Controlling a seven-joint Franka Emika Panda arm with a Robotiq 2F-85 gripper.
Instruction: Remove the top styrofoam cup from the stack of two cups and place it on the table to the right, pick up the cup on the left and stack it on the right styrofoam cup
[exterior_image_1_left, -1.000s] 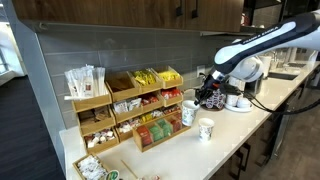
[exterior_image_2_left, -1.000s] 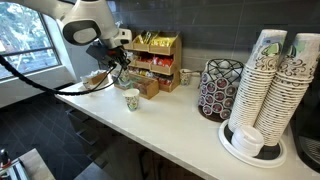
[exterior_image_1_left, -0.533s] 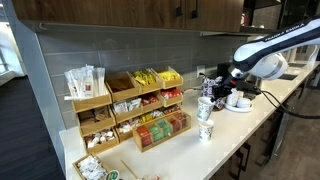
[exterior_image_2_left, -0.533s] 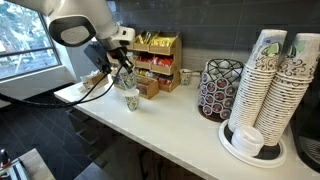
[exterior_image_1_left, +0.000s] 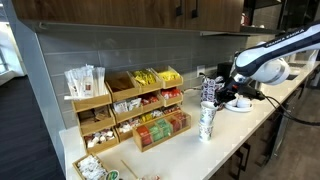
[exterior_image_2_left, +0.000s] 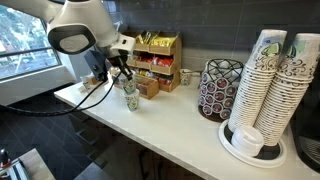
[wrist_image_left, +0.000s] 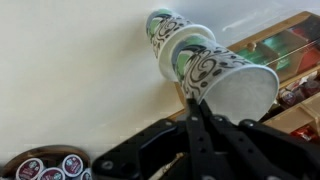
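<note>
Two small white paper cups with dark greenish marks stand nested on the pale countertop (exterior_image_1_left: 240, 128). The upper cup (exterior_image_1_left: 207, 106) sits tilted in the lower cup (exterior_image_1_left: 206, 130). They also show in an exterior view, the upper cup (exterior_image_2_left: 129, 90) in the lower cup (exterior_image_2_left: 131, 103). My gripper (exterior_image_1_left: 213, 97) is just above the stack and is shut on the upper cup's rim. In the wrist view the fingers (wrist_image_left: 193, 98) pinch the wall of the upper cup (wrist_image_left: 225, 78), and the lower cup (wrist_image_left: 168, 28) is beyond it.
Wooden organizers (exterior_image_1_left: 140, 110) with packets stand against the back wall beside the stack. A dark pod carousel (exterior_image_2_left: 218, 90) and tall stacks of printed paper cups (exterior_image_2_left: 272, 80) stand further along the counter. A white plate (exterior_image_1_left: 240, 106) lies behind the gripper.
My gripper has carried the cup sideways from beside the organizers to above the other cup, then lowered it into that cup. The standing cup has not moved.
</note>
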